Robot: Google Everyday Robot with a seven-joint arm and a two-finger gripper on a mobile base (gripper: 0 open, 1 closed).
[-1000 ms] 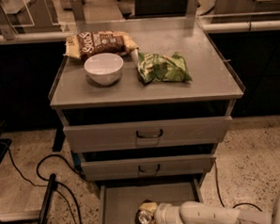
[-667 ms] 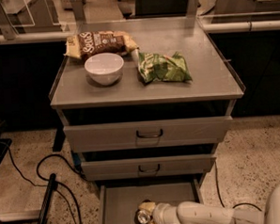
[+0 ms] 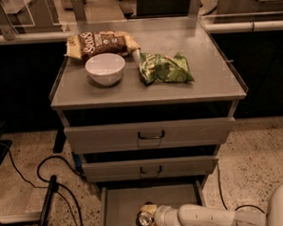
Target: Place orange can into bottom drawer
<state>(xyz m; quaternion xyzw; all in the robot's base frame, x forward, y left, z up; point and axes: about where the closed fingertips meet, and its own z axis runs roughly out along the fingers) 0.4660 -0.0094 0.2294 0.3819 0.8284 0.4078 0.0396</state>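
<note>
ITEM 1: orange can (image 3: 146, 218). Loc: inside bottom drawer (image 3: 121, 205), front-centre, over flat grey floor. Contact w/ floor: cannot tell.

ITEM 2: claw (image 3: 151, 214). Loc: inside bottom drawer, just right of can; enters w/ white arm (image 3: 204, 219) across drawer's front-right corner. State: appears clamped on orange can.

ORIENTATION (can): on its side, not upright. Long axis approx. level, running left-right across bottom drawer, roughly in line w/ arm. Silver top points to drawer's left, turned slightly up and to the front; base end at claw side, mostly hidden.

RISKS (judged, not seen):
- Roll. Cause: can on its side on a flat floor. Once let go, likely rolls front or back, poss. under middle drawer (image 3: 192, 165), directly above bottom drawer's rear.
- Drop/bounce. Cause: release before can meets floor. Height above floor unreadable, so lower first.
- Drag-out. Cause: claw pulled back before fully apart; can follows toward drawer's right wall or front edge.
- Snag. Cause: arm sits low at drawer's front-right corner; careless lift may catch wall or middle drawer's front.

NOT INVOLVED (all well above bottom drawer, on desk (image 3: 206, 80)): white bowl (image 3: 105, 68), green snack bag (image 3: 165, 68), brown snack bag (image 3: 101, 44). Top drawer (image 3: 195, 131): shut, two levels above bottom drawer. Cables (image 3: 49, 174): on floor, left and right of bottom drawer, the right one close to arm.
</note>
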